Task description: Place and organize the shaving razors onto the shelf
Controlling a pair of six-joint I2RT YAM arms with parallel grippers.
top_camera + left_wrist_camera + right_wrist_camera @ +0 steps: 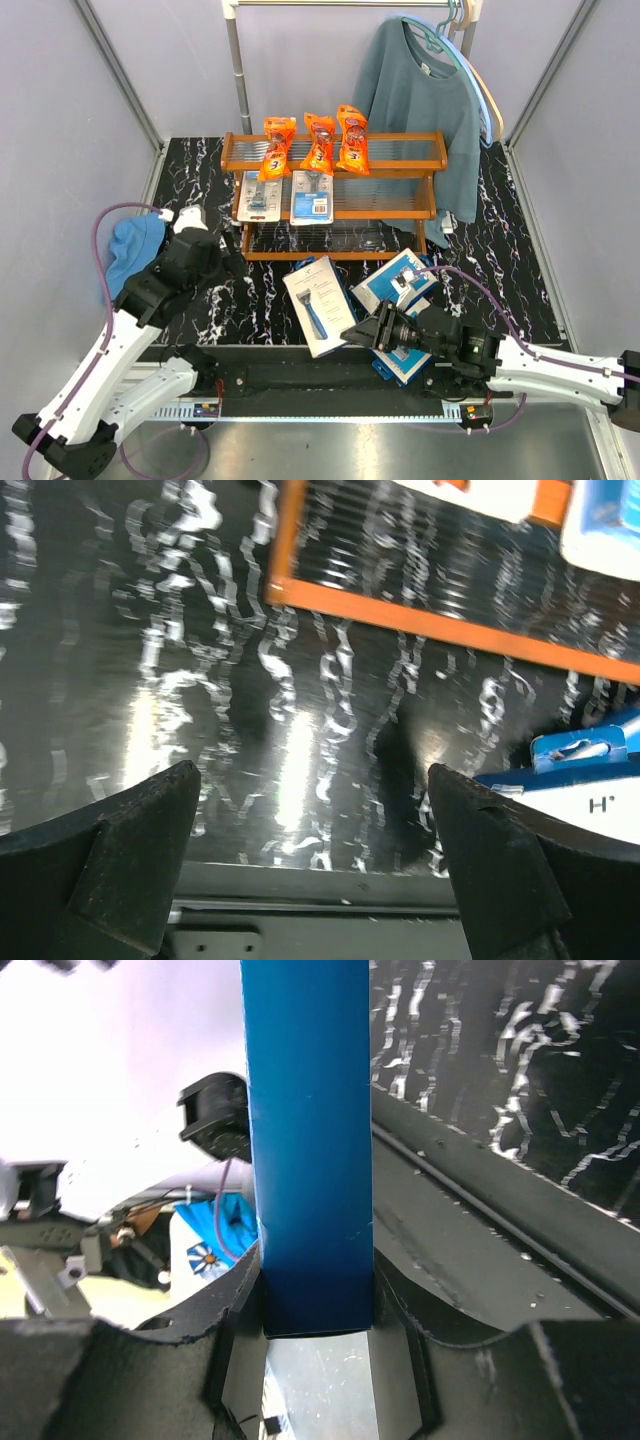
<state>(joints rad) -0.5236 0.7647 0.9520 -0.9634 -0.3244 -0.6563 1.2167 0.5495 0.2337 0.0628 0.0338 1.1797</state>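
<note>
My right pincer (318, 1310) is pressed onto a blue box (310, 1140), pinching it across its thin dimension near one end. The rest of the box runs up the middle of the wrist frame. The left pincer (320, 870) hangs spread and empty over the counter (500, 260), just in front of the shelf's bottom rail.

The shelf (400, 168) sits at upper centre of the overhead frame, with the orange bags (318, 142) on its top tier and the blister cards (312, 195) on the middle one. A second box (318, 302) and a third box (400, 280) lie flat on the counter below it.

I judge the held box light and fairly stiff, a cardboard shell with a glossy, slick skin. Its broad faces would probably dent under a hard squeeze. Held at the end, it may swing in the grip, so I'd move gently. For the flat ones, I'd take a long edge.
</note>
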